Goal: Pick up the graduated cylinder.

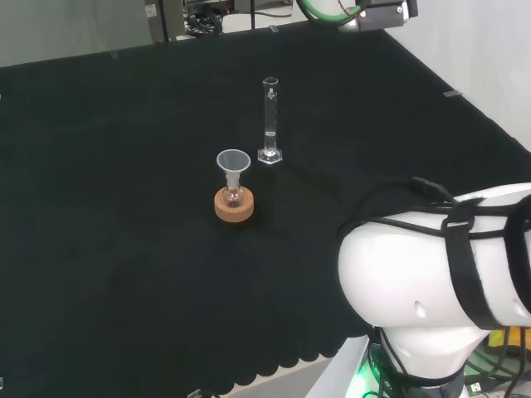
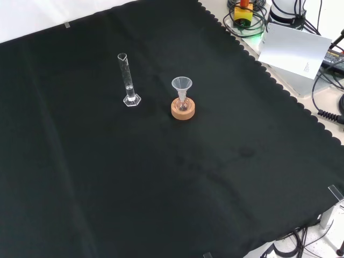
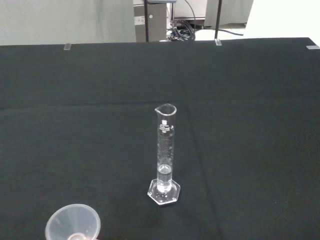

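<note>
On the black-clothed counter [image 2: 161,183] we found the tall clear glass graduated cylinder [image 2: 127,78] upright on its hexagonal foot, near a clear funnel [image 2: 181,86] seated in a small flask on a cork ring stand [image 2: 183,109], which kept it steady. The hand was empty; we could not tell whether it was open.

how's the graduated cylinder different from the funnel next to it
The graduated cylinder is a tall straight tube; the funnel is short and flares wide at its mouth. The cylinder stands on its own hexagonal foot on the black cloth; the funnel sits over a cork ring. Both are clear and upright.
</note>
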Motion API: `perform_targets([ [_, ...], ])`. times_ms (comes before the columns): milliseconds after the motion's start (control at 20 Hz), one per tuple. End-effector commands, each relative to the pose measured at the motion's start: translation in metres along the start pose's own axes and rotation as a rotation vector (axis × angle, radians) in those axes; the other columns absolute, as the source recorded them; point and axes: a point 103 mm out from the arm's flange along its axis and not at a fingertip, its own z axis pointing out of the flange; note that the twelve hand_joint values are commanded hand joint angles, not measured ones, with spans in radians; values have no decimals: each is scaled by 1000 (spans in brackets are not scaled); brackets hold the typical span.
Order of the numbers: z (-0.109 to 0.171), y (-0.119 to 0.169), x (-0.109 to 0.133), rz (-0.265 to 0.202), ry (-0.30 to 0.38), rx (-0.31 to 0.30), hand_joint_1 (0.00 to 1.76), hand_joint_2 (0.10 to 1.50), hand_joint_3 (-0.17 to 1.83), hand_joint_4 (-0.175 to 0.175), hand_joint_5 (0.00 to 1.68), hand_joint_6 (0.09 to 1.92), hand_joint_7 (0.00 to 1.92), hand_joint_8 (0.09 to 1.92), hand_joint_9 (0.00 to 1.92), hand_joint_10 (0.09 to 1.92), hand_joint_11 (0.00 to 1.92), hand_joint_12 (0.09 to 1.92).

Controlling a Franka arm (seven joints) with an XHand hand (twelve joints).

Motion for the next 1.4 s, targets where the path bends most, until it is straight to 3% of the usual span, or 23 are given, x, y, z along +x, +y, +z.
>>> perform_targets([
  [50, 47, 51, -43, -8, 27, -26, 92, 1247, 313, -12, 282, 87, 42, 518, 240, 650, 101, 1368],
  [300, 87, 107, -74, -14, 105, -18, 205, 1215, 290, -19, 314, 87, 107, 547, 295, 657, 130, 1369],
  [650, 132, 166, -81, -42, 155, -44, 313, 1151, 276, -27, 345, 87, 220, 617, 404, 668, 196, 1366],
  [950, 169, 190, -81, -71, 218, -43, 391, 1092, 276, -33, 363, 87, 198, 626, 432, 655, 234, 1354],
  [1400, 218, 198, -90, -82, 289, -22, 431, 1008, 281, -33, 352, 87, 148, 616, 433, 635, 254, 1344],
])
